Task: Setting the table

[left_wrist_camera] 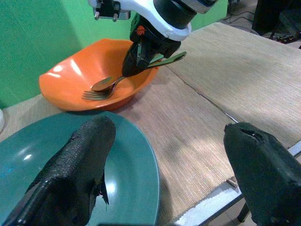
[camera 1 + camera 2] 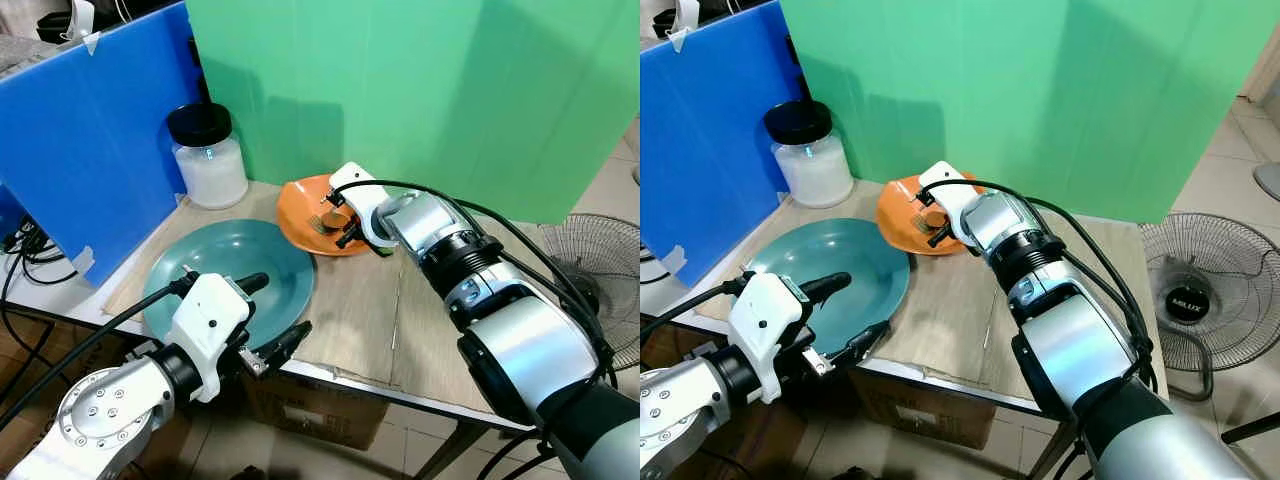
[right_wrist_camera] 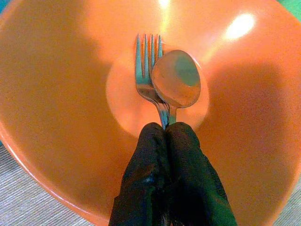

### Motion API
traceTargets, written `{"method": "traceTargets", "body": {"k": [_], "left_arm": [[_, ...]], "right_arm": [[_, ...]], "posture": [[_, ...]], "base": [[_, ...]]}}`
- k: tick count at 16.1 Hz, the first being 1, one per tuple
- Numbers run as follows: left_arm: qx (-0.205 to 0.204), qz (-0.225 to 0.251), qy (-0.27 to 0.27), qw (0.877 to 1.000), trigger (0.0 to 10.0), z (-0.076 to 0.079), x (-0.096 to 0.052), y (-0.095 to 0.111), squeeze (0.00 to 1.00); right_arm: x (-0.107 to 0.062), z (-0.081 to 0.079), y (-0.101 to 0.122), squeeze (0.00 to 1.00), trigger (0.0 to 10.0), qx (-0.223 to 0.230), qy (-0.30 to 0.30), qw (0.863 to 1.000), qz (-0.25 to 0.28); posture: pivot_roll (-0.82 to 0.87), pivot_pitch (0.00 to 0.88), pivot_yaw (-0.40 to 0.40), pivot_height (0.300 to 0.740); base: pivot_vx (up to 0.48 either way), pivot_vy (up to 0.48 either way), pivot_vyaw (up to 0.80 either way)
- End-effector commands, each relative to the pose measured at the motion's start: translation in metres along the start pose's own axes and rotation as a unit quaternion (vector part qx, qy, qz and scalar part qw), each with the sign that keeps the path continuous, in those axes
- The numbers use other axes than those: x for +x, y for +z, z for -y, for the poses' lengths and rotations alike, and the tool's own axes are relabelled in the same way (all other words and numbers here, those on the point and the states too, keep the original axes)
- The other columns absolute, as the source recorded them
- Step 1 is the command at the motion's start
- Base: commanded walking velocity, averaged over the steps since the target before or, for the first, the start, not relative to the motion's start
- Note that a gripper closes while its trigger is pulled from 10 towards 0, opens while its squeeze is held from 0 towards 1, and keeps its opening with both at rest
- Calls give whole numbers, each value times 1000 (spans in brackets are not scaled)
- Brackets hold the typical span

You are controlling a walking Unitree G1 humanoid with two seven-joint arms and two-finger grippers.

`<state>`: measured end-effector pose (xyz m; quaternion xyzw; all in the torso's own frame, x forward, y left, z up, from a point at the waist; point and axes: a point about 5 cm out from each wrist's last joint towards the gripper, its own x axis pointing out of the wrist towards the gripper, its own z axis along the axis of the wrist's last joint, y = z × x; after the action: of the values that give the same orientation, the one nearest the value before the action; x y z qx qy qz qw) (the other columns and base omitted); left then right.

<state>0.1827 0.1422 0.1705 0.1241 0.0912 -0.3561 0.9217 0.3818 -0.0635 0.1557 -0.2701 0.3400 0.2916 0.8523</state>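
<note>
Right gripper – we're clamping fork + spoon together by handles, heads lying in orange bowl at table back | left gripper – we're hovering w/ fingers apart over near rim of teal plate | white jar w/ black lid standing behind plate

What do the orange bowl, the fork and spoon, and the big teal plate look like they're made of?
Orange bowl: likely plastic or melamine, with soft glossy highlights.
Fork and spoon, pinched together in the right gripper: polished metal, probably stainless steel, with mirror-like reflections.
Teal plate: smooth and semi-glossy, either plastic or glazed ceramic; the look leaves it open.
</note>
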Motion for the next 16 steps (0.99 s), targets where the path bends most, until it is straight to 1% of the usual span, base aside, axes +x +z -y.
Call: {"method": "traceTargets", "body": {"k": [1, 5, 6, 7, 9, 12, 13, 14, 15, 16], "left_arm": [[4, -10, -2, 1000, 10000, 0, 0, -3, 0], [4, -10, -2, 1000, 10000, 0, 0, -3, 0], [5, -9, -1, 1000, 10000, -1, 0, -3, 0], [5, -7, 1, 1000, 10000, -2, 0, -2, 0], [5, -4, 2, 1000, 10000, -3, 0, -1, 0], [5, -3, 3, 1000, 10000, -3, 0, -1, 0], [5, -3, 3, 1000, 10000, -3, 0, -1, 0], [6, -3, 4, 1000, 10000, -3, 0, -1, 0], [6, -3, 4, 1000, 10000, -3, 0, -1, 0], [6, -4, 3, 1000, 10000, -3, 0, -1, 0]], "right_arm": [[2, -2, -3, 0, 0, -3, 2, 1000, -12], [0, -1, 0, 0, 0, 3, 0, 1000, -2], [-1, 0, 2, 0, 0, 15, 3, 1000, 9], [-5, 4, 9, 0, 0, 42, 5, 999, 34], [-11, 10, 14, 0, 0, 65, 3, 996, 54], [-15, 14, 19, 0, 0, 76, 2, 995, 70], [-18, 16, 24, 0, 0, 74, 3, 993, 95], [-19, 16, 28, 0, 9412, 57, 1, 991, 122], [-20, 15, 29, 0, 10000, 52, -2, 991, 124], [-19, 14, 29, 0, 10000, 52, -4, 991, 122]], "posture": [[9, 0, 36, 740], [10, 0, 36, 740], [12, 0, 37, 740], [11, 0, 36, 740], [10, 0, 39, 740], [10, 0, 39, 740], [12, 0, 39, 740], [11, 0, 40, 740], [10, 0, 41, 740], [8, 0, 43, 740]], "base": [[0, 0, 0], [0, 0, 0], [0, 0, 0], [0, 0, 0], [0, 0, 0], [0, 0, 0], [0, 0, 0], [0, 0, 0], [0, 0, 0], [0, 0, 0]]}}
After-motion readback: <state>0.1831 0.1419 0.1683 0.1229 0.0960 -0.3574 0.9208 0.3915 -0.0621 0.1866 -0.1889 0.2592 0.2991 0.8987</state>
